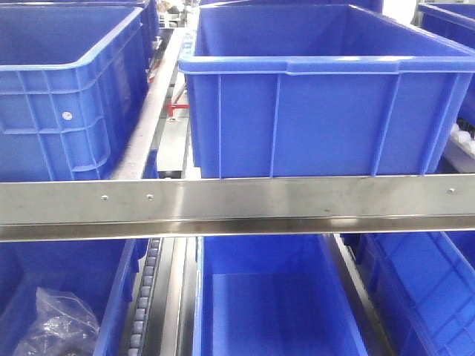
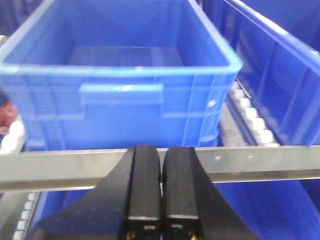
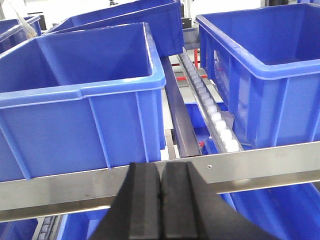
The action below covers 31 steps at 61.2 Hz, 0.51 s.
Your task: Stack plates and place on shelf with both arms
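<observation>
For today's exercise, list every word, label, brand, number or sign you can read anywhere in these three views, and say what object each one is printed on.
None: no readable text shows in any view.
The blue crates carry plain moulded walls, no labels.
The steel shelf rail shows only rivets, no markings.
The left hand and right hand are bare black; small coloured specks at the left hand's base are too blurred to read.
The clear bag shows no legible print.

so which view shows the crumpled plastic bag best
The exterior front-facing view is the only one that shows it: the clear plastic bag lies in the lower left blue bin, under the steel rail. Neither wrist view shows it; each sees only bins, rail and its own shut gripper.
</observation>
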Available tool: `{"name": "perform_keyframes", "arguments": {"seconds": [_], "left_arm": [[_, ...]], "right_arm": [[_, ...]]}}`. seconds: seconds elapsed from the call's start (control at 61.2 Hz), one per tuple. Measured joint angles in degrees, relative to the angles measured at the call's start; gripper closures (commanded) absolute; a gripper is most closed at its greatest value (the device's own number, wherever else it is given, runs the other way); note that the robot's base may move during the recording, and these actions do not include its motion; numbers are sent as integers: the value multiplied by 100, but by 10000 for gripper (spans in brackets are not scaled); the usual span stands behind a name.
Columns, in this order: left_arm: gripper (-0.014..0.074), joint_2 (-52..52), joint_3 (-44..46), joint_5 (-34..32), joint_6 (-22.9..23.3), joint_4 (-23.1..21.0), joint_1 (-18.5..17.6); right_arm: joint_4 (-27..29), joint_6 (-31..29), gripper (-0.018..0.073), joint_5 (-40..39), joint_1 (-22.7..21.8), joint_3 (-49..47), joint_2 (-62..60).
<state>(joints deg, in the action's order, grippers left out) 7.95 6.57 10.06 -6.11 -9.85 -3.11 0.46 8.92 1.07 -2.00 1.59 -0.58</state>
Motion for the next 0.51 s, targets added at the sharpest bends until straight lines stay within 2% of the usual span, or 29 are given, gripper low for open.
{"name": "perform_keyframes", "arguments": {"seconds": [0.147,0.506], "left_arm": [[510,-807,-713,0,0,0,237],[510,-830,-714,-76,0,38,312]], "right_arm": [[0,0,503,0,0,0,0],[0,0,503,12,0,0,0]]}}
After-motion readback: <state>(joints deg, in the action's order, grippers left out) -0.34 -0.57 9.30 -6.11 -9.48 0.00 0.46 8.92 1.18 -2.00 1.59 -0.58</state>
